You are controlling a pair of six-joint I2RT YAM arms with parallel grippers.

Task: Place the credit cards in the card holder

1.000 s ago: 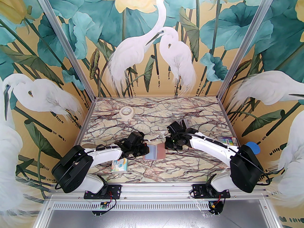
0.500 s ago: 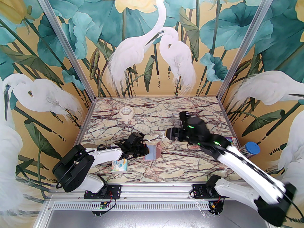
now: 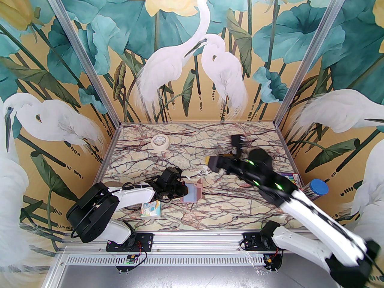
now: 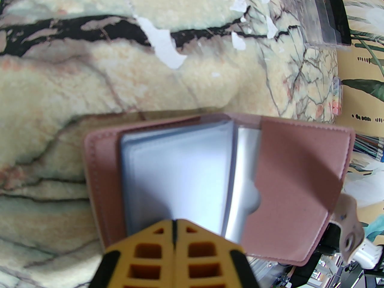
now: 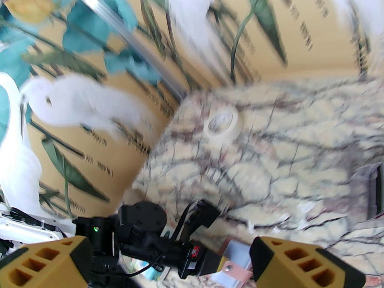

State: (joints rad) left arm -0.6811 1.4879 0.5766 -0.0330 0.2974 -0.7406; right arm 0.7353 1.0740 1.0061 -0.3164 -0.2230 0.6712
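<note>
Starting at the left edge: there's a tape roll up by the far-left corner and a cartoon tissue pack by the near edge, both out of your way. Your left tool is pinched fully closed with nothing visible between the tips. It looks like it's pressing down the left half of the card holder, which lies open close to the near edge, a bit left of middle. The pale blue pockets look empty and the right-hand pink cover stands half up, so I'd say nothing's filed yet.

Your right tool hangs over the middle of the tabletop, spread wide and holding nothing. As for the credit cards, I can make out a dark one in a clear plastic box toward the right side, well apart from the holder. There's plenty of bare tabletop between them. The right edge is crowded, with a blue-capped tube and a colourful pack, so mind your elbow there.
</note>
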